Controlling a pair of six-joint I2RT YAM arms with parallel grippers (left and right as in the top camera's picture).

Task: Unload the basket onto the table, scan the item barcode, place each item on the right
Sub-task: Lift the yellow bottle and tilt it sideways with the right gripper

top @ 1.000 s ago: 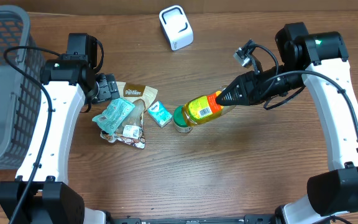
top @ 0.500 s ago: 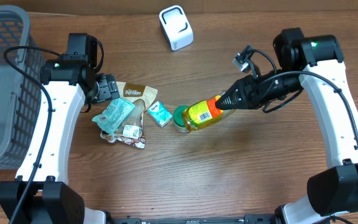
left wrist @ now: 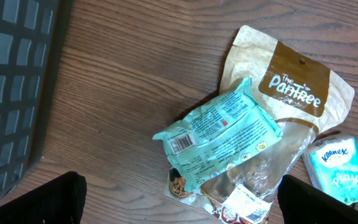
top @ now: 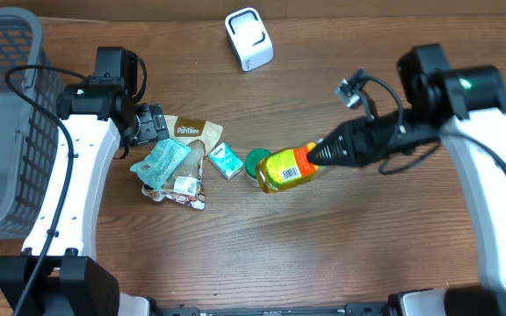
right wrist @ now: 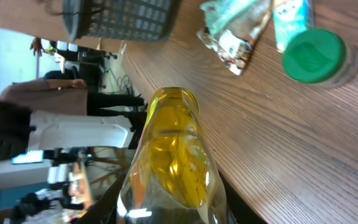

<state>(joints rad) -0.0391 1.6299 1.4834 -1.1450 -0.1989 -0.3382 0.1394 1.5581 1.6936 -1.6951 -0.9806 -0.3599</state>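
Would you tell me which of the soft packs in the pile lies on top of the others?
The teal packet: it lies across the brown Pantree pouch, whereas the Kleenex pack sits at the pile's edge.

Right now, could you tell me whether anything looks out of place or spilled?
Nothing is spilled. The yellow plastic bottle is held sideways by the right gripper, and the teal plastic packet lies askew on the brown paper Pantree pouch.
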